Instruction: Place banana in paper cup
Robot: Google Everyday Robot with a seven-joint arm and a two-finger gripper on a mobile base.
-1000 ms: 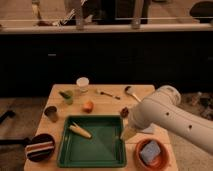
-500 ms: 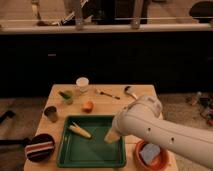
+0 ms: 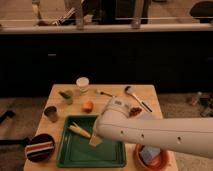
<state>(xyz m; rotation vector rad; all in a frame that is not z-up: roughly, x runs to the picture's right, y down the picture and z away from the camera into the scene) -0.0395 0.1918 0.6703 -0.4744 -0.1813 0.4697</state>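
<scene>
The banana (image 3: 79, 130) is seen lying in the upper left part of a green tray (image 3: 80, 152), just to the left of the gripper (image 3: 95, 141) and slightly farther back. No contact between the two can be made out. The gripper is lowered over the tray floor at the end of a thick white arm (image 3: 150, 135) that is stretched in from the right, and its fingers are held apart with nothing between them. The paper cup (image 3: 82, 84) is placed upright at the far edge of the table (image 3: 116, 89), well apart from both banana and gripper. The tray is set on the near half of this light wooden table, with a green cup (image 3: 66, 96), a round orange fruit (image 3: 88, 106) and a grey-brown cup (image 3: 50, 113) ranged behind it. A dark striped bowl (image 3: 40, 146) is found at the near left. A long dark counter front is seen behind the table, topped by a pale ledge. The banana is shown as small, pale yellow and elongated, laid on a slant.
</scene>
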